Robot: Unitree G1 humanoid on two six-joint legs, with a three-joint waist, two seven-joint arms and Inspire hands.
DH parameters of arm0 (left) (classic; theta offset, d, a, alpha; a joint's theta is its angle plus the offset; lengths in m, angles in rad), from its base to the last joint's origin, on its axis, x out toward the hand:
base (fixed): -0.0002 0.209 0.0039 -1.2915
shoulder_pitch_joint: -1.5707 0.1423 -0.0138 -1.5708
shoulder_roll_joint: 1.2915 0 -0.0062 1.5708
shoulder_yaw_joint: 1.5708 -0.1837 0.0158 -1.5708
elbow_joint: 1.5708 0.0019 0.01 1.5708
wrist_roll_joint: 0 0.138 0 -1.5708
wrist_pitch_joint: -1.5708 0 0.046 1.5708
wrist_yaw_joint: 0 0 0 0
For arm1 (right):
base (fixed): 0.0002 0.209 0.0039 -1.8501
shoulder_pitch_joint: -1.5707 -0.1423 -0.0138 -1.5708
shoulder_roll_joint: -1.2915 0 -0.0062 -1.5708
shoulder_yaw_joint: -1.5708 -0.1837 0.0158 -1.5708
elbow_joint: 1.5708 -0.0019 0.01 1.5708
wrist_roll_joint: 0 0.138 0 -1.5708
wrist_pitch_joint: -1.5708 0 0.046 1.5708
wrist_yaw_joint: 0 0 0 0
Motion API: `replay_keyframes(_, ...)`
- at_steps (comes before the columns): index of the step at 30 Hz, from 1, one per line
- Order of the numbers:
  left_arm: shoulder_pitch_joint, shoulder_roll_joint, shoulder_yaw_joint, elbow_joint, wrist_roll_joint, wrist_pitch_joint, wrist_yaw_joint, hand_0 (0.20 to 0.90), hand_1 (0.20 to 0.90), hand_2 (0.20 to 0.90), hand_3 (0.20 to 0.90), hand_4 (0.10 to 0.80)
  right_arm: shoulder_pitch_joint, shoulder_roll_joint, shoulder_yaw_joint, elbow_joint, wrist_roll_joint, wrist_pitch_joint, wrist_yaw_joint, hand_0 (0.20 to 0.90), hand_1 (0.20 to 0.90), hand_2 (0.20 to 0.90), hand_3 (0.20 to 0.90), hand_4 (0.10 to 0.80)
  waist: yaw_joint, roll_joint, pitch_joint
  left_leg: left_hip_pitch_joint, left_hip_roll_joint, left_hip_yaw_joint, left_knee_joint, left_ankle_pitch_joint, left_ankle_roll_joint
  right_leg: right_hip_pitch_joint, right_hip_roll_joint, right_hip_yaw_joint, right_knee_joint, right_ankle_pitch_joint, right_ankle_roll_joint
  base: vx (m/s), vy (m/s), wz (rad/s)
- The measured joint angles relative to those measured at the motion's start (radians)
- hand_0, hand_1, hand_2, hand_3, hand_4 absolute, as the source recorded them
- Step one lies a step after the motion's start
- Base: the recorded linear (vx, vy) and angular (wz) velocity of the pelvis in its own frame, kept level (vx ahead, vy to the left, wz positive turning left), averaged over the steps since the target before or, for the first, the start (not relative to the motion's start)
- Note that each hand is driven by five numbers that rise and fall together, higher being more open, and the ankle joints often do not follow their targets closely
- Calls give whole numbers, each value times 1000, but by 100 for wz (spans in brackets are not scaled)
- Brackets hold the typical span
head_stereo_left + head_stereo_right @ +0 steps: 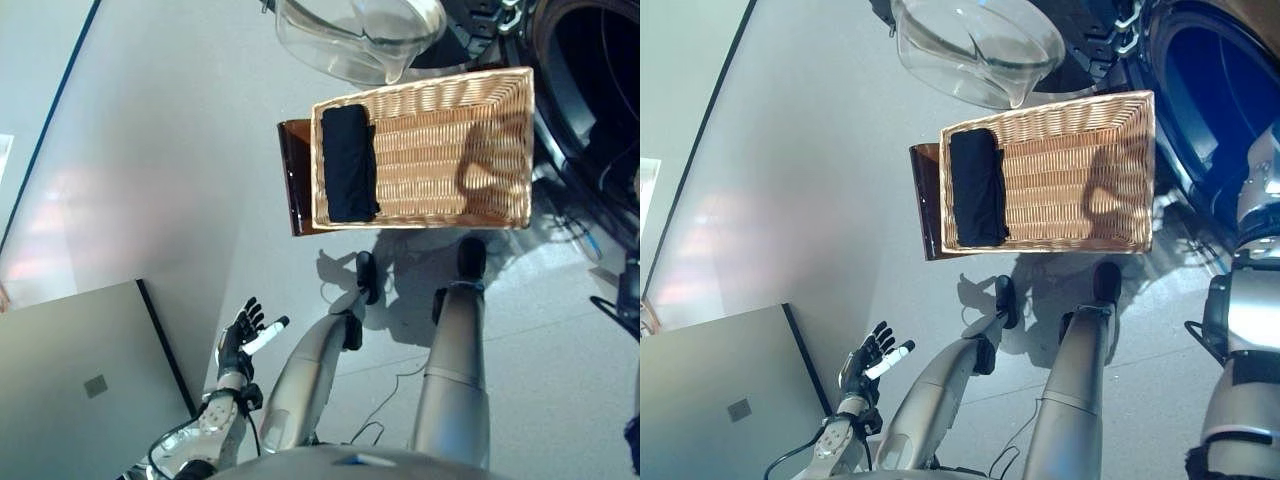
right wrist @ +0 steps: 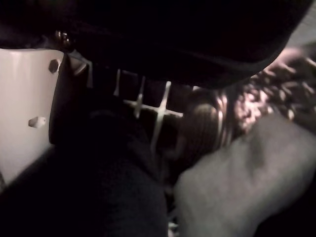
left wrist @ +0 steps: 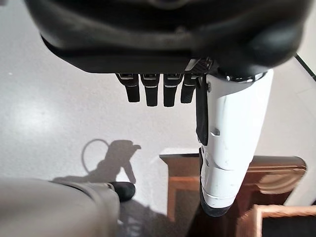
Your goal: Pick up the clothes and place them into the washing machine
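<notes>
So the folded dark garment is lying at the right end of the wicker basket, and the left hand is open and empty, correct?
Not quite. The folded dark garment lies at the left end of the wicker basket, as the left eye view shows. The rest holds: the left hand is open and empty, low beside the robot, fingers straight in the left wrist view.

My left hand (image 1: 238, 338) is dark, with black fingers (image 3: 154, 90) in a row under a black housing. Its thumb (image 3: 229, 148) carries a smooth white cover with small recessed holes. My arms are silver-grey. My right hand (image 2: 39, 98) likewise: dark bulk, white thumb cover.
</notes>
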Motion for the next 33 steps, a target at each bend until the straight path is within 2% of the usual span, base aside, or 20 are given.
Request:
replay_keyframes(2,-1,1,3,0,3,1,7,900,900,900,900,800,-25,-7,126,62,-69,69,-3,900,900,900,900,800,-3,-1,1,0,-1,4,5,-2,1,2,0,5,-2,3,5,-40,19,-6)
replay_keyframes(4,-2,2,4,0,9,1,8,900,900,900,900,800,-29,-7,152,63,-103,90,11,900,900,900,900,800,-3,-1,1,2,5,4,5,-3,3,2,1,6,-3,-2,15,35,30,-7)
replay_keyframes(13,-2,2,5,8,13,3,6,900,900,900,900,800,-26,-3,106,64,-74,83,32,900,900,900,900,800,0,-2,2,20,3,3,3,-5,9,36,5,11,-36,31,12,9,27,-4)
replay_keyframes(22,1,4,5,24,9,3,-9,900,900,900,900,800,-20,12,63,103,26,60,76,900,900,900,900,800,0,0,-1,50,3,-3,6,-7,22,91,-4,1,-79,37,36,2,18,-2)
replay_keyframes(25,1,6,6,63,-10,7,-9,900,900,900,900,800,-17,76,-47,116,121,38,123,900,900,900,900,800,-8,-16,-6,50,3,-5,11,-7,22,94,-1,-2,-80,37,37,0,0,0)
replay_keyframes(28,1,8,7,74,-10,7,-15,900,900,900,900,800,16,128,-94,124,188,13,152,900,900,900,900,800,-17,-30,-9,52,6,-16,21,-11,20,107,2,-11,-81,41,30,14,26,4)
replay_keyframes(31,1,12,7,83,-9,8,-24,900,900,900,900,800,96,204,-130,137,231,-25,191,900,900,900,900,800,-19,-40,-14,80,9,-25,22,-13,18,145,1,-22,-89,39,28,14,19,3)
replay_keyframes(33,2,19,10,107,-7,10,-25,900,900,900,900,800,183,279,-169,134,260,-57,227,900,900,900,900,800,-7,-64,-51,84,13,-25,22,-15,18,150,2,-28,-97,34,32,14,20,-6)
